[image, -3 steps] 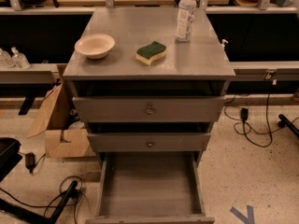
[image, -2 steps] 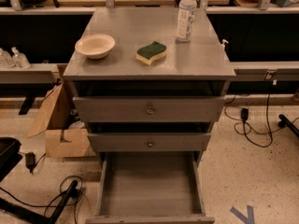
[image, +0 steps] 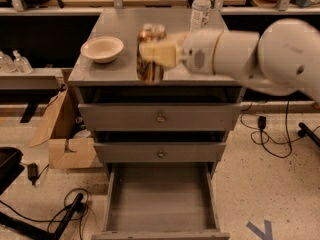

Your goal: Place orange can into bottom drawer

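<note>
I'm seeing the gripper [image: 153,51] clamping the orange can [image: 150,72] side-on. Can hanging upright, long axis vert., high above the bottom drawer [image: 113,204]. Drawer standing pulled out, side walls bounding entry.

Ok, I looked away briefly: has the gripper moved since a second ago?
Yes. It was out of view then; now the gripper, reaching in from the right, holds the orange can right of the bowl.
</note>
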